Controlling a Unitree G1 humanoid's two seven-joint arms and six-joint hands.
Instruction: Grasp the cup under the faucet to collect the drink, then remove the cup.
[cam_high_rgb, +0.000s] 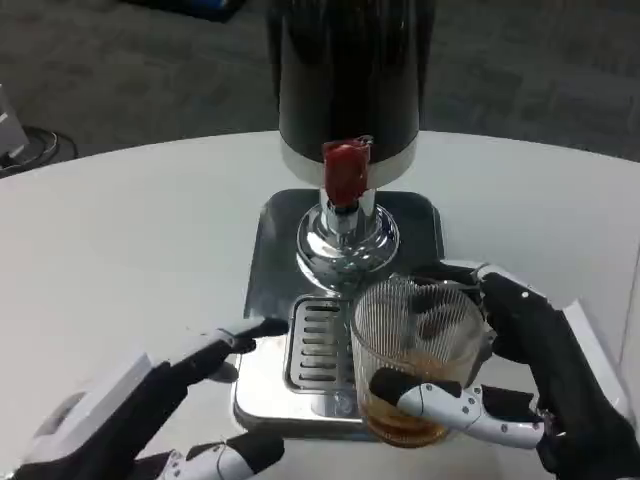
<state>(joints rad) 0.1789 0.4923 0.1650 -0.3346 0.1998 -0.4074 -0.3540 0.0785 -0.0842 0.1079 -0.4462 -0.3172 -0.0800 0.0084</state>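
Head view: right hand (520, 370) wrapped around ribbed glass cup (418, 355), over drip tray (300, 385) front of faucet (345, 180); some drink inside. Rigid, slick, breakable: grip mid-wall. Left hand (170, 400) fingers apart, empty

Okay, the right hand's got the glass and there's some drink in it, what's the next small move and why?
Probably draw the cup back toward the robot, off the drip tray. The right hand grips it, amber drink sits at the bottom, and it is already nearer than the faucet.
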